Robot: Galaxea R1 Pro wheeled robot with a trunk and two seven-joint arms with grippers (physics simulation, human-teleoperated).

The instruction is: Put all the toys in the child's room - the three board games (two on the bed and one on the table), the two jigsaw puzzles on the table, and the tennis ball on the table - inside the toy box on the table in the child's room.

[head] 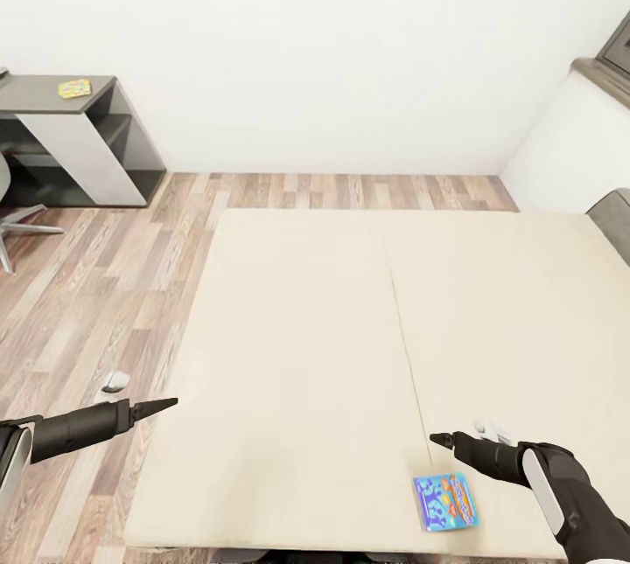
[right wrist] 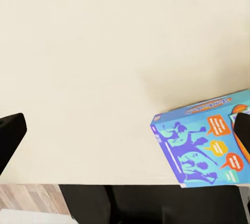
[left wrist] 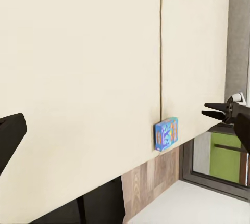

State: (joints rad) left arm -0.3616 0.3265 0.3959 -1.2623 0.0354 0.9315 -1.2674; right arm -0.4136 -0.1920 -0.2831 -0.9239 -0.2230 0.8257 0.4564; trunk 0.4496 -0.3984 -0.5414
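Note:
A small blue board game (head: 446, 501) with yellow lettering lies flat on the beige bed (head: 306, 328), close to its near edge. My right gripper (head: 435, 438) hovers open just beyond the box, fingertips pointing across the bed. In the right wrist view the blue board game (right wrist: 205, 143) sits partly behind one finger (right wrist: 242, 133). My left gripper (head: 166, 405) is open over the bed's left edge, holding nothing. The left wrist view shows the blue board game (left wrist: 166, 133) at the bed's edge and the right gripper (left wrist: 204, 109) beside it. A multicoloured jigsaw puzzle (head: 74, 88) lies on a dark-grey desk (head: 44, 96).
A chair (head: 10, 219) stands by the desk at the far left. A small white part of my left arm shows against the wood floor left of the bed. The grey headboard (head: 612, 214) is at the right, with white walls behind.

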